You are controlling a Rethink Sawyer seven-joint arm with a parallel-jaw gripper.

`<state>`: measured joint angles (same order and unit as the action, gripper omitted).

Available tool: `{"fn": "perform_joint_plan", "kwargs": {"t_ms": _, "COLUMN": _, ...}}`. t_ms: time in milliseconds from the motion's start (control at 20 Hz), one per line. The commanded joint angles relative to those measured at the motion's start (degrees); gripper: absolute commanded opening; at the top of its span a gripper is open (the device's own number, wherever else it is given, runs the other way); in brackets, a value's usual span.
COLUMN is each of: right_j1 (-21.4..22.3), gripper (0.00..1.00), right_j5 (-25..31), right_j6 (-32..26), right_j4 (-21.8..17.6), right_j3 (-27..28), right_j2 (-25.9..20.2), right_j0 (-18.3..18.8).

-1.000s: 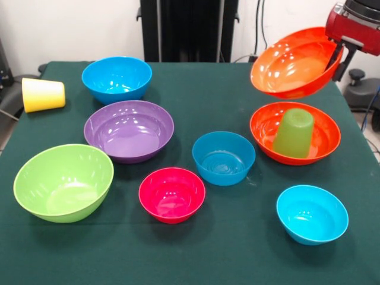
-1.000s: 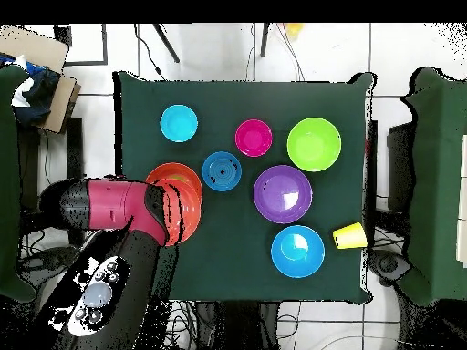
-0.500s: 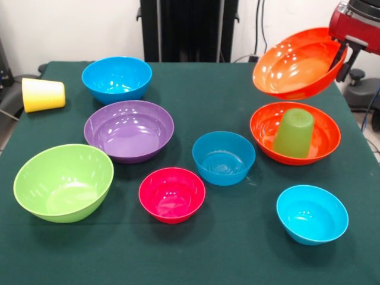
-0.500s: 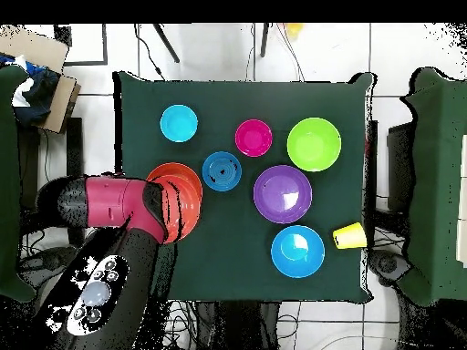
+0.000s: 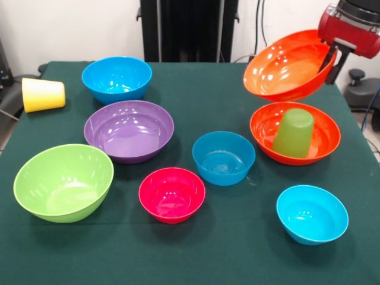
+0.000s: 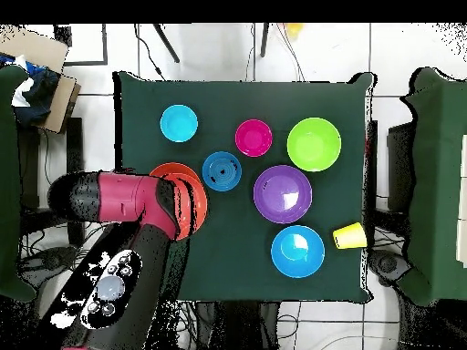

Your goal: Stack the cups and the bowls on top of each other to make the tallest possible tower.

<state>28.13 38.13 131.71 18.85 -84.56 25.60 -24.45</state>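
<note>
Green worktop (image 5: 196,237), tower barely begun.
Upper right, gripper (image 5: 330,57) clamps tilted orange bowl (image 5: 285,66); level it over green cup (image 5: 293,132) first.

Glossy crimson-red wrist housing (image 5: 351,29) with rounded edges, topped by a black section and edged below with a pale strip; two thin black fingers (image 5: 330,60) beneath it. From overhead, a thick cylindrical arm (image 6: 119,202): red shell toward the end, black rounded joints, then a broad black link with a cluster of small grey round buttons (image 6: 111,284) on its top face
</note>
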Motion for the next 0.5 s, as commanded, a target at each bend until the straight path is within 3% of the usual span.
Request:
{"fn": "perform_joint_plan", "kwargs": {"t_ms": 50, "right_j1": -3.3, "gripper": 0.0, "right_j5": 0.0, "right_j6": 6.8, "right_j4": -1.9, "right_j3": 2.8, "right_j2": -3.5, "right_j0": 1.7}}
{"fn": "perform_joint_plan", "kwargs": {"t_ms": 500, "right_j1": -4.8, "gripper": 0.0, "right_j5": 1.7, "right_j6": 7.1, "right_j4": -1.8, "right_j3": 5.8, "right_j2": -2.5, "right_j0": 2.0}}
